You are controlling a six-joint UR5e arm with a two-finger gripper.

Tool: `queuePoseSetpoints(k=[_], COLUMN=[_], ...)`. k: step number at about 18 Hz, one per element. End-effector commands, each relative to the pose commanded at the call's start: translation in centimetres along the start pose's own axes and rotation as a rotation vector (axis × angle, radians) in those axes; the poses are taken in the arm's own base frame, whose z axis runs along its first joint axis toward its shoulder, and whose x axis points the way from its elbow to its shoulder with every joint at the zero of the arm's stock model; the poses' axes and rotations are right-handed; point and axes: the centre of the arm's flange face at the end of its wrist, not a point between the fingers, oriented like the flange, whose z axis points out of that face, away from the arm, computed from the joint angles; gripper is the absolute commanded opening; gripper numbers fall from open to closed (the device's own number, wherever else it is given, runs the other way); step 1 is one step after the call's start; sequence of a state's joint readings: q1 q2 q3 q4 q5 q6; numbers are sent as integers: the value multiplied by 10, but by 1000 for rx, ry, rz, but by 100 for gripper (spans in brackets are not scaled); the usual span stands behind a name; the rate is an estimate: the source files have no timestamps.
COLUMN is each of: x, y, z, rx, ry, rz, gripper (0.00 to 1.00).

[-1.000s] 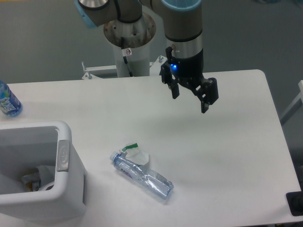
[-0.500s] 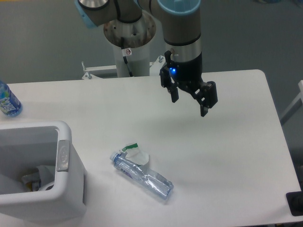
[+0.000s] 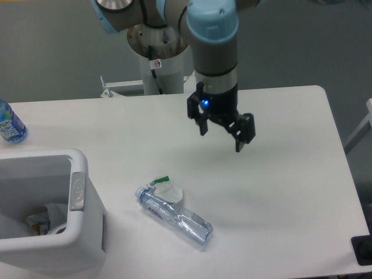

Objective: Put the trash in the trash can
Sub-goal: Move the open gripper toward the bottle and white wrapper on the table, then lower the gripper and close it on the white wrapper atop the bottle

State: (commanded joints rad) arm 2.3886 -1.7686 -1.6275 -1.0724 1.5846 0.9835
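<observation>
A crushed clear plastic bottle (image 3: 174, 216) with a pale blue cap lies on the white table, slanting toward the lower right. A crumpled white paper scrap with a green strip (image 3: 165, 187) lies against its cap end. The white trash can (image 3: 55, 256) with a grey oval handle inset stands at the lower left, some rubbish inside it. My gripper (image 3: 221, 135) hangs open and empty above the table, up and to the right of the bottle, well apart from it.
An upright bottle with a bright blue label (image 3: 10, 124) stands at the table's left edge behind the bin. The robot's base column (image 3: 158, 46) rises behind the table. A dark object (image 3: 362, 250) sits at the lower right corner.
My gripper has moved left and slightly down toward the bottle and paper scrap, staying open. The trash and the bin have not moved.
</observation>
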Motion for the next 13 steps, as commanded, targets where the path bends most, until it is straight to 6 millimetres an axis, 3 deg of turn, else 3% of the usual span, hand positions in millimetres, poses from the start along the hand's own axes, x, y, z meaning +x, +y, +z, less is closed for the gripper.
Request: queuePoseSetpoints(k=[6, 13], x=[41, 84], y=[-3, -11], z=[67, 114], rx=[-29, -27], ry=[59, 169], rz=[28, 56], gripper=[100, 100])
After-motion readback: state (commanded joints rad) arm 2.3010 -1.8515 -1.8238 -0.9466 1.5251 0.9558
